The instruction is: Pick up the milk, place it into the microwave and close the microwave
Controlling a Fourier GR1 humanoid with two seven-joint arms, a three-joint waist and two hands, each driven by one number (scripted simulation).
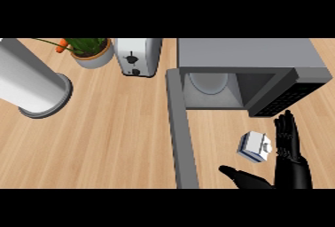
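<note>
With microwave (252,73) door (182,133) swung wide for loading, milk (255,146) sits on tabletop (104,142) at 5 o'clock; I've got right robot hand (288,142) open beside it, fingers straight, thumb spread to cup it.

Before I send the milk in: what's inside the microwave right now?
Only the round turntable plate shows inside the microwave. Its roof hides the rear of the cavity. The milk is on the counter beside the right hand.

Just one view here, head-mounted, looking steeply down at the light wooden counter top (98,142). The open grey box-shaped microwave (248,57) fills the upper right of the frame, fairly close.
</note>
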